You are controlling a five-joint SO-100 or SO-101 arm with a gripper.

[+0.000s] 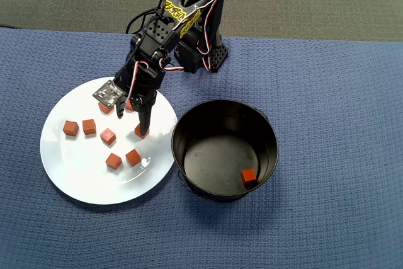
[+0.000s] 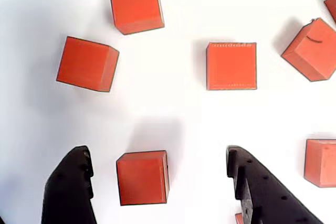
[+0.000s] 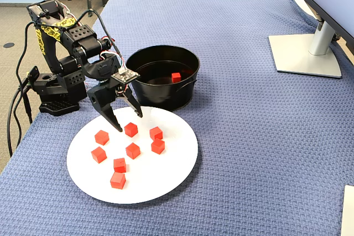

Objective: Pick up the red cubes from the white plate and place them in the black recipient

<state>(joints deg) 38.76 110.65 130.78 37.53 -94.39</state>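
Several red cubes lie scattered on the white plate, which also shows in the fixed view. My gripper is open and low over the plate's side next to the arm. In the wrist view the gripper straddles one red cube, which sits nearer the left finger than the right finger and touches neither. In the fixed view that cube lies between the fingertips. The black recipient stands right of the plate and holds one red cube. Some cubes are partly hidden under the gripper in the overhead view.
The arm's base stands at the cloth's edge behind the plate. A blue woven cloth covers the table. A monitor stand sits at the far right of the fixed view. The pot nearly touches the plate's rim.
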